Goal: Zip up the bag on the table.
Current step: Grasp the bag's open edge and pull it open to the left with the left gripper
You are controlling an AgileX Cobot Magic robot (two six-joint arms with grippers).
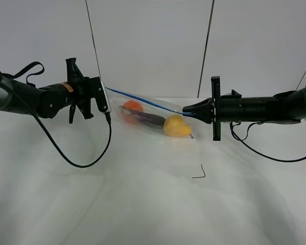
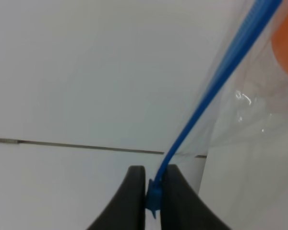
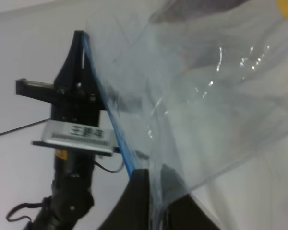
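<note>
The clear bag [image 1: 152, 118] hangs stretched between my two grippers above the white table [image 1: 143, 204]. It holds orange [image 1: 132, 107], purple [image 1: 149, 118] and yellow [image 1: 176, 126] produce. Its blue zip strip [image 1: 143, 101] runs taut along the upper edge. My left gripper [image 1: 105, 91] is shut on the strip's left end, seen in the left wrist view [image 2: 153, 191]. My right gripper [image 1: 186, 109] is shut on the bag's right end, pinching plastic by the strip in the right wrist view [image 3: 156, 184].
A thin black corner mark [image 1: 200, 173] lies on the table in front of the bag. A black cable [image 1: 81, 158] droops from the left arm and loops back up to the gripper's camera. Another cable [image 1: 265, 153] hangs under the right arm.
</note>
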